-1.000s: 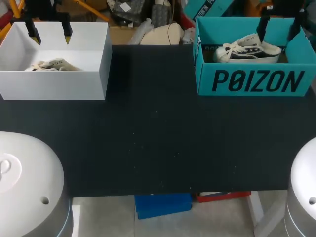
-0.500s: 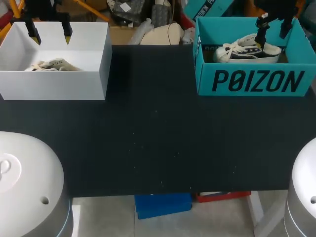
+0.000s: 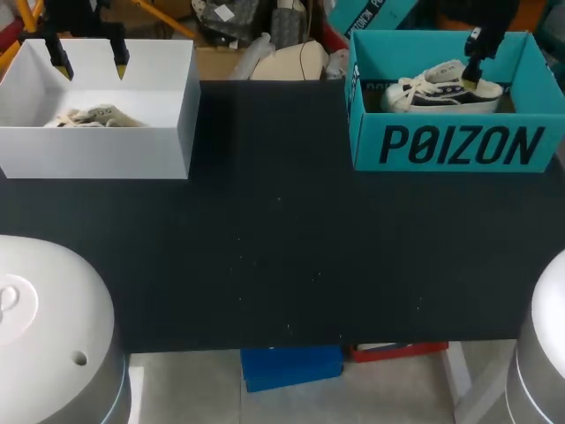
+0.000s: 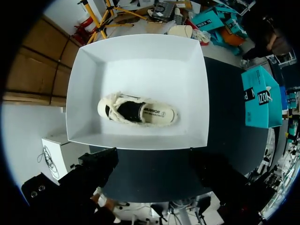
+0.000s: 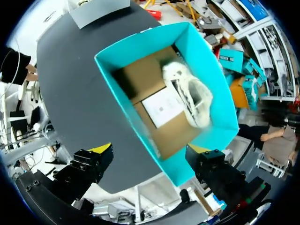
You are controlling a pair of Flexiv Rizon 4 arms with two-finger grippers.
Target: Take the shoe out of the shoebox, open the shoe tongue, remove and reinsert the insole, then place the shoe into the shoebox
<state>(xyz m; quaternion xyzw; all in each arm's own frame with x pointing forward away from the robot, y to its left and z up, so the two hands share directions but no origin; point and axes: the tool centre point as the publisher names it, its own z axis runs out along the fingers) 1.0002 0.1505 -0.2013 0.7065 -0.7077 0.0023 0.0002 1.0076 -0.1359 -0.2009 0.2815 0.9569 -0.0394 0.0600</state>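
A black-and-white sneaker (image 3: 441,88) stands upright in the teal shoebox (image 3: 455,146) at the table's far right. My right gripper (image 3: 472,79) hangs open over the box, near the sneaker's heel end. In the right wrist view the sneaker (image 5: 190,96) rests against the far wall of the shoebox (image 5: 140,77), ahead of the open right gripper (image 5: 150,157). My left gripper (image 3: 88,60) hovers open above the white box (image 3: 97,150) at the far left. The left wrist view looks straight down from the left gripper (image 4: 152,173) onto that box (image 4: 140,65).
A cream shoe (image 3: 93,115) lies in the white box, and the left wrist view shows this cream shoe (image 4: 138,110) too. The black table (image 3: 282,247) stretches between the two boxes. My arms' white bases (image 3: 44,327) stand at its front corners.
The right gripper has turned above the teal box and shifted toward the sneaker's heel. The left arm has stayed where it was.
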